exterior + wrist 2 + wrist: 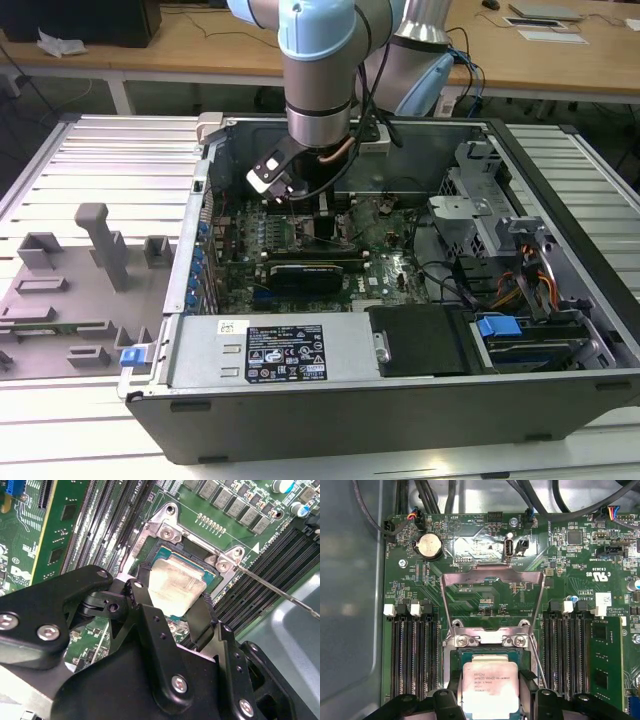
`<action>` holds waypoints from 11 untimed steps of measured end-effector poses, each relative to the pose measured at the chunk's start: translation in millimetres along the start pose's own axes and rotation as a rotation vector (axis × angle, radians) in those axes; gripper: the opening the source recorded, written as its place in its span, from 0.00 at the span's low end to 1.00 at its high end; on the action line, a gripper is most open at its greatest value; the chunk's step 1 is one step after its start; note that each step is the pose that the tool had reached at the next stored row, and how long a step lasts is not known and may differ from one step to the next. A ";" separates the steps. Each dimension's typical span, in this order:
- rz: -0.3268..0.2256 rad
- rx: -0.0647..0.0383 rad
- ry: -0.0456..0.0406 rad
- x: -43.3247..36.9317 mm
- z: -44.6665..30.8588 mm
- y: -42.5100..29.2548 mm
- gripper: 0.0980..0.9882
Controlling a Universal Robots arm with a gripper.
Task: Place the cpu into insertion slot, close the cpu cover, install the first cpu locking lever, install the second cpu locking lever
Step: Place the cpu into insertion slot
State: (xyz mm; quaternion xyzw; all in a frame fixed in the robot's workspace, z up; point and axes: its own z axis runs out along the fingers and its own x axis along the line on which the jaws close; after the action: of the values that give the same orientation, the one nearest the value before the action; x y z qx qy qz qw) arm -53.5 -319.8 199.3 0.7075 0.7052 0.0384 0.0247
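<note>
Matte black fingers [454,687] pinch the cpu [490,685], a flat silvery square, by opposite edges over the black-framed insertion slot [485,653]. The cpu cover [470,576], a thin metal frame, is tilted open.

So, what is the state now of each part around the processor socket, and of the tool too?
tool: shut on the chip.
chip: gripped at two edges, over the socket, uncovered.
socket: open, nothing latched over it.
cover: swung up, open.
lever: unlatched, sticking out free.
computer case: side panel off.
</note>
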 end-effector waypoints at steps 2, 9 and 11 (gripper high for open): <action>0.000 0.000 -0.0001 0.0 0.0 0.0 0.51; 0.000 0.000 -0.0001 0.1 -5.8 0.5 0.58; 0.000 0.000 0.0000 0.1 -7.0 0.6 0.58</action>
State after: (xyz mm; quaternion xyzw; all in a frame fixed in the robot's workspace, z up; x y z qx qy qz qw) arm -53.5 -319.8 206.3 0.7075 0.7052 0.0384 0.0248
